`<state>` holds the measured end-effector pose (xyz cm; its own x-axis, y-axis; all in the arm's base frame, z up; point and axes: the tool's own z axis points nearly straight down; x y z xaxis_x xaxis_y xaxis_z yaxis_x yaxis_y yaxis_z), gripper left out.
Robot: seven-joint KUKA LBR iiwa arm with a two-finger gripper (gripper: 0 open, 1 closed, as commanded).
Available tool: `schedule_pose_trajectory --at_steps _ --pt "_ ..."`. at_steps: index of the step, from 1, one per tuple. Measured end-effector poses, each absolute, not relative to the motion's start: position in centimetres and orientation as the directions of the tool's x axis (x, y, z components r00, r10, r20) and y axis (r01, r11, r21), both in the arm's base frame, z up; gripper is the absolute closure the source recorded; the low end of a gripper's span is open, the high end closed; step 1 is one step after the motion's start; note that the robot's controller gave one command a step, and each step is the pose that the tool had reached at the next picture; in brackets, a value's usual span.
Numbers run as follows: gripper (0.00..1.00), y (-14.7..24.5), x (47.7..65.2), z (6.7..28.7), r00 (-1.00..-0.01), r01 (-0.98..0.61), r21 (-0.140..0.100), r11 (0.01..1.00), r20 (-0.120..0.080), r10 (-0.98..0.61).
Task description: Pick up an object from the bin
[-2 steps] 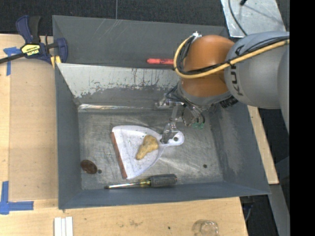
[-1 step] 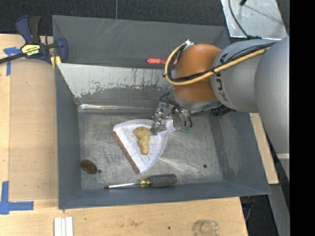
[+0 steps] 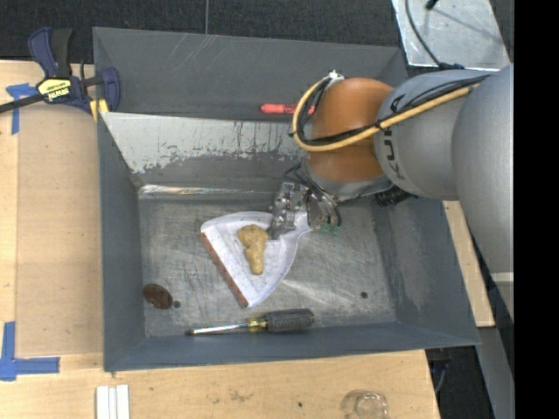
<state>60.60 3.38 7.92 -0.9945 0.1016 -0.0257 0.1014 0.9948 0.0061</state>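
Grey metal bin (image 3: 122, 260), few loose items. Pincer (image 3: 288, 212) low over mid-floor, under the arm's orange wrist cover (image 3: 349, 129). How far it is open: cannot tell, and nothing visibly held. Its tip sits over the upper right corner of a white wedge-shaped flat piece (image 3: 269, 273) with a red-brown left edge. A tan lumpy object (image 3: 254, 247) rests on the wedge, just beside the pincer. Black-handled screwdriver (image 3: 262, 324) lies along the near wall. Small brown disc (image 3: 158, 296) in the near left corner, well apart.
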Motion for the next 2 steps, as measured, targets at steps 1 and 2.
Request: schedule_pose_trajectory --at_steps 1,2 --pt "1.00 2.8 60.9 27.1 -0.999 0.047 0.000 0.999 -0.002 0.047" --pt "1.00 2.7 61.2 30.8 -0.999 0.039 0.000 0.999 -0.012 0.039"
